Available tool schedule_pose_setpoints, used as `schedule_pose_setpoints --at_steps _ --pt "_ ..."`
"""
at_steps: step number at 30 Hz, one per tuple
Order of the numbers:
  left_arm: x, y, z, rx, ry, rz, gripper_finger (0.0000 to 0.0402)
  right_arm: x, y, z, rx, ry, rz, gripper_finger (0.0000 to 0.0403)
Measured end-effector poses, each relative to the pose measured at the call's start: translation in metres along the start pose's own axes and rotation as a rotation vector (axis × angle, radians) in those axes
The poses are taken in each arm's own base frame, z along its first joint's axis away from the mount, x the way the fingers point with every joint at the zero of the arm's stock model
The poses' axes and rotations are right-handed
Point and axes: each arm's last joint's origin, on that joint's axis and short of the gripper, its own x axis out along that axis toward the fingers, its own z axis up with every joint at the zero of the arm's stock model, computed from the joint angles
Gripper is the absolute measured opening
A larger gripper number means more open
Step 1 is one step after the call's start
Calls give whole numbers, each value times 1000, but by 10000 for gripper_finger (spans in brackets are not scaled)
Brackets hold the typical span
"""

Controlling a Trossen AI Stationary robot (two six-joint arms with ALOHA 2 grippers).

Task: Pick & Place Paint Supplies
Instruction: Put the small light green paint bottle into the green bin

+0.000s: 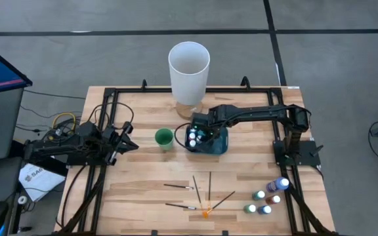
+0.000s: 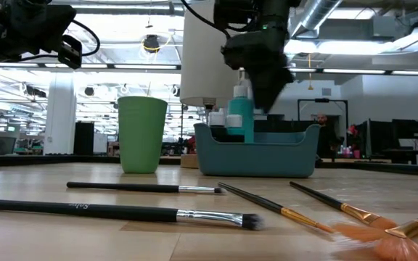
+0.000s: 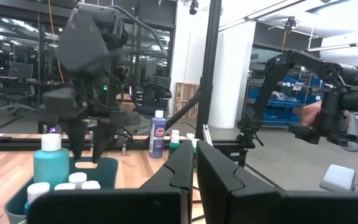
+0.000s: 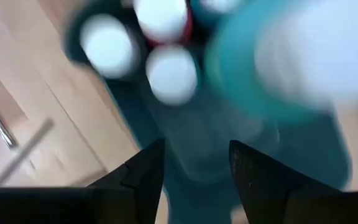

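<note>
Teal bin (image 2: 256,154) wall hides bottle (image 2: 242,109) bases.

wooden table (image 1: 143,196), brushes (image 1: 199,193) (fanned), bottles (image 1: 268,196)

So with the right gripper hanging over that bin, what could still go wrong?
The right gripper, fingers open and empty, hangs just over the bottles in the teal bin; dropping lower could knock the tall teal bottle over. Reaching the brushes next, it might brush the green cup.
</note>
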Motion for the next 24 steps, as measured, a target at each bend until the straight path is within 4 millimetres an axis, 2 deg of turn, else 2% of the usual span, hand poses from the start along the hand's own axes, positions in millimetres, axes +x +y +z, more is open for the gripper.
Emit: schedule_pose_setpoints --at_steps 10,15,20,24 --pt "0 0 0 0 -1 0 8 -16 17 -39 45 150 -120 172" --pt "0 0 0 1 -2 -1 8 -45 27 -78 135 221 -219 172" --pt "0 0 1 3 -6 -2 8 -84 38 -118 280 119 -152 172" --pt "0 0 1 4 -8 -2 8 -104 51 -150 407 49 -109 172"
